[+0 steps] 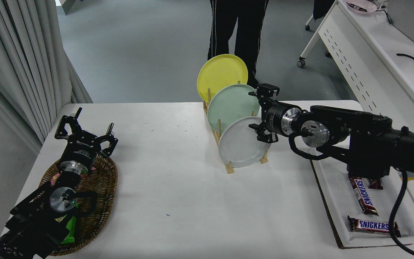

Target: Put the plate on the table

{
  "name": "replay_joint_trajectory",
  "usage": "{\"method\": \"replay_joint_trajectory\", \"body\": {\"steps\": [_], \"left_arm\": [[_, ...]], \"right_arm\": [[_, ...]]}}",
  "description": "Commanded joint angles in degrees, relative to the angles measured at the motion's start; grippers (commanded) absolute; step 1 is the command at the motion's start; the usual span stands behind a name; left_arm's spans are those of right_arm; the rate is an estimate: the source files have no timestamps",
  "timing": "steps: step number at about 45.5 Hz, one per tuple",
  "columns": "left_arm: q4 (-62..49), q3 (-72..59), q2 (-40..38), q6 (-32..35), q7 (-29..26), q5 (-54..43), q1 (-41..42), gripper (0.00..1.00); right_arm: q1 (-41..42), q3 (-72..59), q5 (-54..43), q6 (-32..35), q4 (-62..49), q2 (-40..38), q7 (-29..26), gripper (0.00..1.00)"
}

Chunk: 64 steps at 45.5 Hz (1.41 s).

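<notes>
The light grey plate (240, 143) stands on edge in the front slot of a wooden rack (228, 166) on the white table (178, 194). A mint green plate (230, 107) and a yellow plate (218, 75) stand behind it in the same rack. My right gripper (261, 113) comes in from the right and is open. Its fingers sit at the grey plate's upper right rim, one finger (264, 91) above and one finger (262, 133) below, without gripping it. My left gripper (84, 124) is parked open at the left.
A wicker basket (102, 194) with packets lies under the left arm. A white tray (332, 201) with Snickers bars (363, 194) sits at the right front. A person's legs (234, 32) stand beyond the far edge. A white desk (372, 46) stands at the back right.
</notes>
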Motion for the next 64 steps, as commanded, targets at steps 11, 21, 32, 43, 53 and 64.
{"method": "replay_joint_trajectory", "body": {"steps": [11,21,32,43,53,64], "left_arm": [[0.00,0.00,0.00,0.00,0.00,0.00,0.00,1.00],[0.00,0.00,0.00,0.00,0.00,0.00,0.00,1.00],[0.00,0.00,0.00,0.00,0.00,0.00,0.00,1.00],[0.00,0.00,0.00,0.00,0.00,0.00,0.00,1.00],[0.00,0.00,0.00,0.00,0.00,0.00,0.00,1.00],[0.00,0.00,0.00,0.00,0.00,0.00,0.00,1.00]], "right_arm": [[-0.38,1.42,0.55,-1.51,-4.15,3.47,-1.55,0.99],[-0.99,1.51,0.46,-2.39,-6.97,4.70,-2.25,0.99],[-0.99,2.12,0.19,-2.39,-7.05,4.70,-8.41,0.88],[-0.91,3.53,-0.33,-2.47,-7.14,4.61,-8.50,0.83],[-0.20,4.58,-1.30,-4.05,-7.14,4.35,-8.76,0.74],[-0.20,4.93,-1.39,-4.06,-6.88,4.17,-10.96,0.68]]}}
